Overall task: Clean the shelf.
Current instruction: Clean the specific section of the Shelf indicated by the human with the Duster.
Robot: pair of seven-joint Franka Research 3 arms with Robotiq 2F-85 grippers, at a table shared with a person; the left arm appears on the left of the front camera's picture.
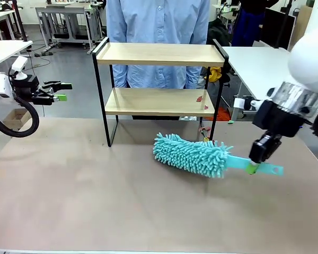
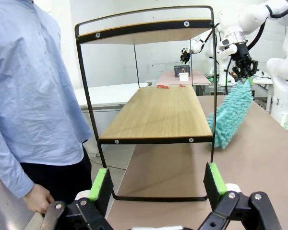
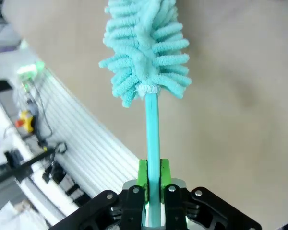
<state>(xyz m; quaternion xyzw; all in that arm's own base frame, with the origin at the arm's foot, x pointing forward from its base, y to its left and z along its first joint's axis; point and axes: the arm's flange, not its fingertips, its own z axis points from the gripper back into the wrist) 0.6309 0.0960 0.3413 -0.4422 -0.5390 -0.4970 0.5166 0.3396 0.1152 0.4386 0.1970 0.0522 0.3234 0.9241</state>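
- The shelf (image 1: 159,54) stands in the upper centre of the front view, on the far part of the table (image 1: 85,201). A person (image 1: 159,26) is just behind it.
- The right fingers (image 3: 142,173) are clamped on the handle (image 3: 152,124) of a teal duster (image 1: 190,153), near the handle's middle. Taking up the tool looks done.
- The duster's head sits low, lower right of centre in the front view, just in front of the shelf's right leg and on neither board. Whether it touches the table I cannot tell. Wiping looks already begun.
- A few small red scraps (image 1: 200,98) lie at the right end of the lower board, and these seem to be what is left to sweep off. The top board looks bare.
- The left fingers (image 2: 99,182) are spread wide with nothing between them. They are at the left edge of the front view, well apart from the shelf and facing its end.
- The boards are pale, smooth, flat wood with a faint grain. The frame is thin black metal with a raised loop rail at each end.
- The duster head is a plump roll of soft chenille strands. Its handle is a narrow, flat, rigid plastic strip.
- The table surface is matte beige.
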